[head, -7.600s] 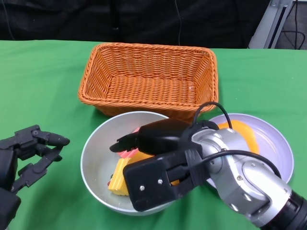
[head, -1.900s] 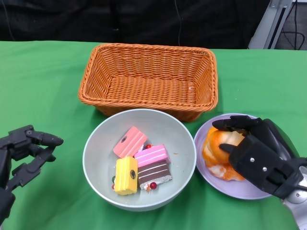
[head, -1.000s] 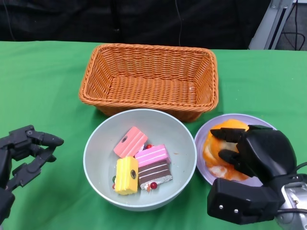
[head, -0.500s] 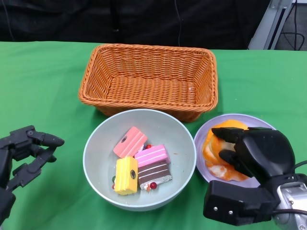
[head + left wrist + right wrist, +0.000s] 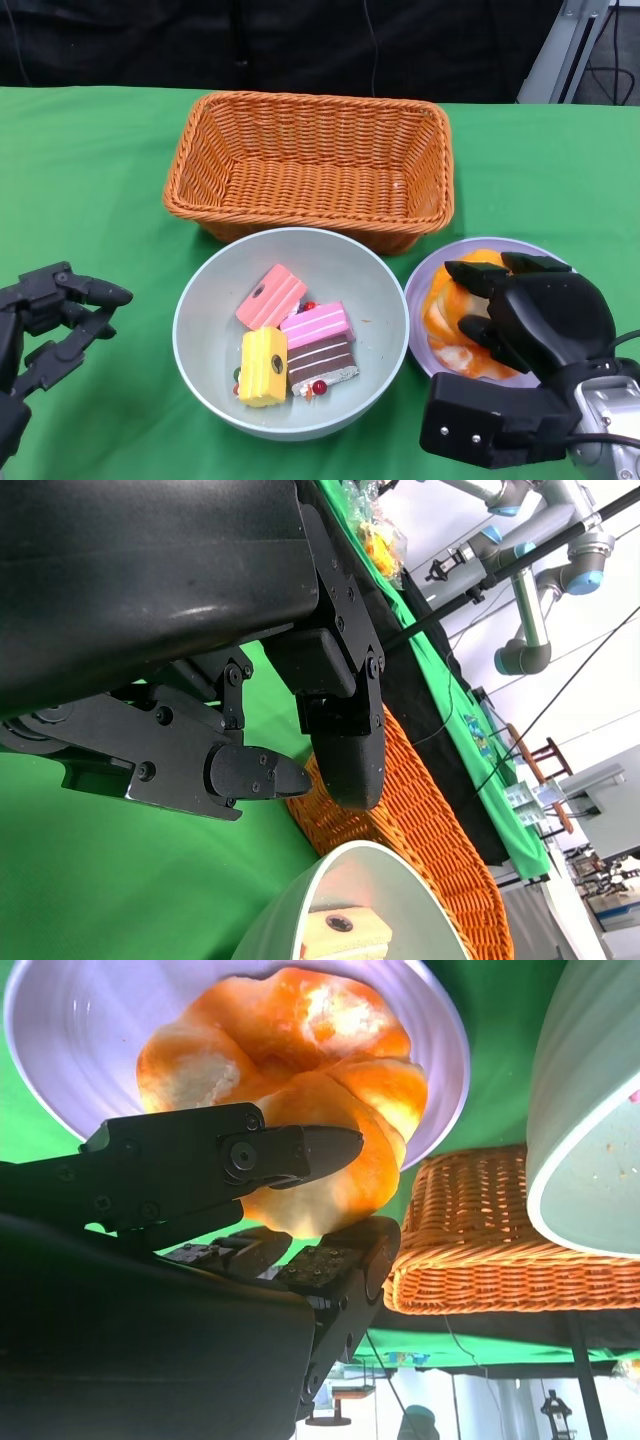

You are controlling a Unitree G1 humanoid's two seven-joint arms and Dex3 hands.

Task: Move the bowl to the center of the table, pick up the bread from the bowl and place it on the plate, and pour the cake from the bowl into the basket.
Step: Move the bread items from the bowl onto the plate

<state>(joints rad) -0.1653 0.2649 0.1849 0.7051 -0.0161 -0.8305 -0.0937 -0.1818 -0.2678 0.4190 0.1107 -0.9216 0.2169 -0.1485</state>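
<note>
Now right hand at lower right, fingers apart over bread on plate, bowl rim just beside, left hand shut, empty, lower left.

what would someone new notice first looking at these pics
Probably the gray bowl at front centre, holding bright cake pieces in pink, yellow and brown. Next, the right hand over the orange bread on the lilac plate, just right of the bowl, with its fingers apart around the bread. Behind both sits a big orange wicker basket, with nothing in it, while the left hand waits at the table's left.
</note>
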